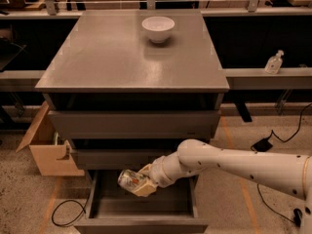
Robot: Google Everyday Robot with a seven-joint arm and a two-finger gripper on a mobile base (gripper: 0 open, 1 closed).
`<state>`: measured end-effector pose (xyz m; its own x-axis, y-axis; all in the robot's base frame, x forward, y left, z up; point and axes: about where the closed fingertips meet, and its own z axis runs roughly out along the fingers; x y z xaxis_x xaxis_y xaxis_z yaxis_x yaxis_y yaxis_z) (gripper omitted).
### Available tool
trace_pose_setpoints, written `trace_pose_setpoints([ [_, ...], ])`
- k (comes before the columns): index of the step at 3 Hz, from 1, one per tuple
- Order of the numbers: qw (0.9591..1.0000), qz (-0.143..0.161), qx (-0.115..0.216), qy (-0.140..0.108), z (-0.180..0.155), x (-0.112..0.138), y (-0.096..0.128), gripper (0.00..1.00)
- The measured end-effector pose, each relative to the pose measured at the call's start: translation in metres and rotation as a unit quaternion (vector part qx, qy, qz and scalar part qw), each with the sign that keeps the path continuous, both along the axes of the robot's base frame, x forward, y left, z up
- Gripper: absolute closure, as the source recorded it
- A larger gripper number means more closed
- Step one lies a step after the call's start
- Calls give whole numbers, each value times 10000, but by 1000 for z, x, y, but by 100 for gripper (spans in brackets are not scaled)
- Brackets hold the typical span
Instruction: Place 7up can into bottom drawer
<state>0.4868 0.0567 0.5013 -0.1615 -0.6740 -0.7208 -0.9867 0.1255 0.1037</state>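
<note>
The 7up can (128,179) is a whitish-silver can with green and red marks, held tilted on its side by my gripper (141,184). The gripper is shut on the can and hangs just over the open bottom drawer (141,223), toward its left-middle part, below the front of the middle drawer (117,158). My white arm (234,162) reaches in from the right. The drawer is pulled out and its dark inside shows nothing else in it.
A white bowl (158,29) stands on the grey cabinet top (117,57) at the back. An open cardboard box (46,147) sits on the floor to the left. A clear bottle (274,62) stands on a ledge at right. Black cables (66,211) lie on the floor.
</note>
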Motion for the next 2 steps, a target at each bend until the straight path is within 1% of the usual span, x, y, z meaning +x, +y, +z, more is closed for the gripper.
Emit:
trace_pose_setpoints([
  [1,10000,1,0,0,0,0,0,100],
  [2,9999,-87,-95,90,-16,0,1,100],
])
